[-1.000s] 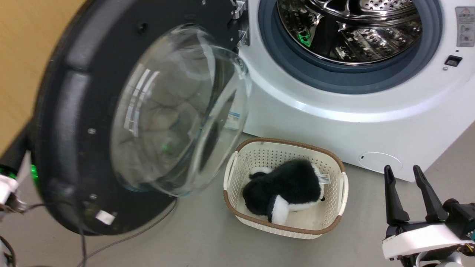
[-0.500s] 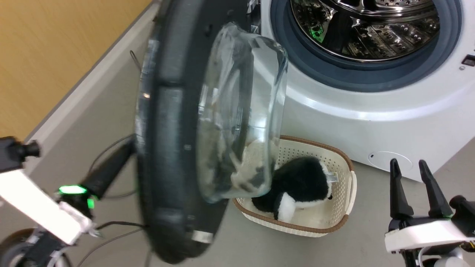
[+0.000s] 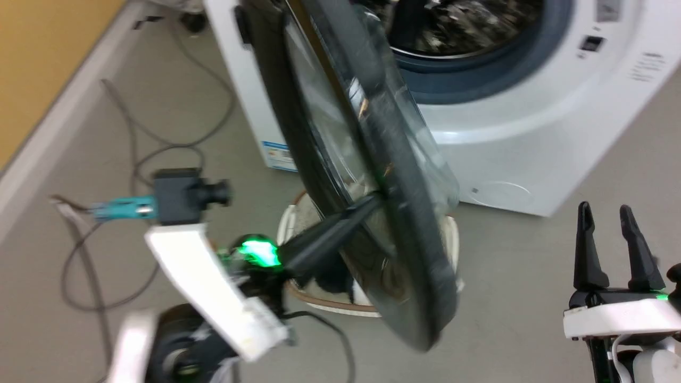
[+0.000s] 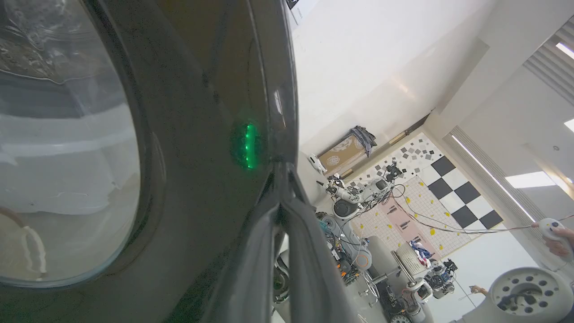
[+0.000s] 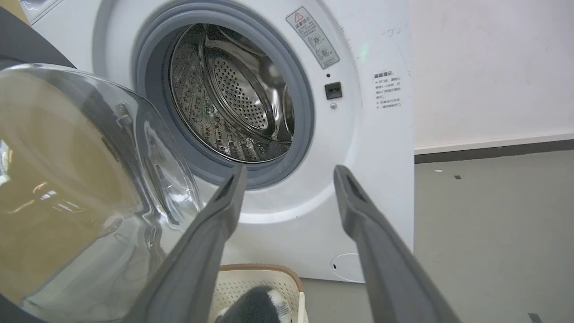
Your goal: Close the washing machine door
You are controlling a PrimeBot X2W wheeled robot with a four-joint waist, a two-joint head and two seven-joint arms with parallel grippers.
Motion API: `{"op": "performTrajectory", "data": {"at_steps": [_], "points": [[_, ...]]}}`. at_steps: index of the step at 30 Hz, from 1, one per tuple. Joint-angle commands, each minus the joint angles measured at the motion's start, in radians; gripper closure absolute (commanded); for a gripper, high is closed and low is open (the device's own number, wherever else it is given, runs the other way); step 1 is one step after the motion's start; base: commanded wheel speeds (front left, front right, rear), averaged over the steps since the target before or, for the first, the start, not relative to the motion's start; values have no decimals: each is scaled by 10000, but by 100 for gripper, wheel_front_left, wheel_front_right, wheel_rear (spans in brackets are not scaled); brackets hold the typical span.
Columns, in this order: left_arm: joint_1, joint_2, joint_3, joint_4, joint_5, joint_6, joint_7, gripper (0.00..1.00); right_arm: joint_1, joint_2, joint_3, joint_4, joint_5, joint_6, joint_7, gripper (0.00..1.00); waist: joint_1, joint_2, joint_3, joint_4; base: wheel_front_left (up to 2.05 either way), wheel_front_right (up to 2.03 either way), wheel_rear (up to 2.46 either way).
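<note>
At left gripper (image 3: 370, 203) tips: washing machine door (image 3: 330, 122) rim, touching | left gripper clenched, empty | right gripper (image 3: 605, 207) released, empty

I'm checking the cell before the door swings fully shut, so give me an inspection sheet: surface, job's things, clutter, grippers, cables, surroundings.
Surface: smooth grey floor, no spills seen.
Job's things: large round glossy black door with bulging glass window, part-way open on the white front-loading washing machine; perforated steel drum exposed.
Clutter: cream perforated basket before the machine, under the door, holding a black-and-white plush toy.
Grippers: left gripper shut, tips against the door's outer face; right gripper open, empty, apart from the door.
Cables: grey cables looped on the floor at left.
Surroundings: wood-coloured wall at left; a person's hand holding a white controller in the left wrist view.
</note>
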Motion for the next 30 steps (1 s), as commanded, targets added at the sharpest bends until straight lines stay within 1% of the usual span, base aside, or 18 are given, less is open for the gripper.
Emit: {"op": "performTrajectory", "data": {"at_steps": [1, 4, 5, 11, 16, 20, 24, 27, 30], "points": [[-363, -18, -656, 380, 75, -45, -620, 100, -202, 26, -2, -11, 88, 8, -47, 0, -1, 0, 252, -800, 0, 0, 0], [-737, 48, -1301, 1018, 139, -45, -1625, 100, -316, 26, 19, -14, 167, 8, -47, 0, -1, 0, 378, -1421, 0, 0, 0], [-737, 48, -1301, 1018, 139, -45, -1625, 100, -316, 26, 19, -14, 167, 8, -47, 0, -1, 0, 378, -1421, 0, 0, 0], [-1443, 481, -2277, 2508, 236, -46, -3551, 100, -487, 26, -104, -21, 269, 8, -47, 0, -1, 0, 589, -2500, 0, 0, 0], [-2045, 770, -2917, 3877, 329, -46, -5060, 100, -458, 26, -201, 5, 376, 8, -47, 0, -1, 0, 679, -3055, 0, 0, 0], [-2505, 897, -3497, 4790, 257, -46, -6057, 100, -393, 26, -211, 32, 427, 8, -47, 0, -1, 0, 679, -3242, 0, 0, 0], [-2793, 1113, -4145, 5217, 79, -46, -6779, 100, -354, 26, -221, 77, 418, 8, -47, 0, -1, 0, 587, -3249, 0, 0, 0], [-2954, 1612, -4661, 5245, 651, -46, -7721, 100, -353, 26, -175, 24, 314, 8, -47, 0, -1, 0, 417, -3230, 0, 0, 0], [-3036, 2176, -5106, 5432, 1560, -46, -8881, 100, -323, 26, -270, -115, 281, 8, -47, 0, -1, 0, 188, -3120, 0, 0, 0]]}}
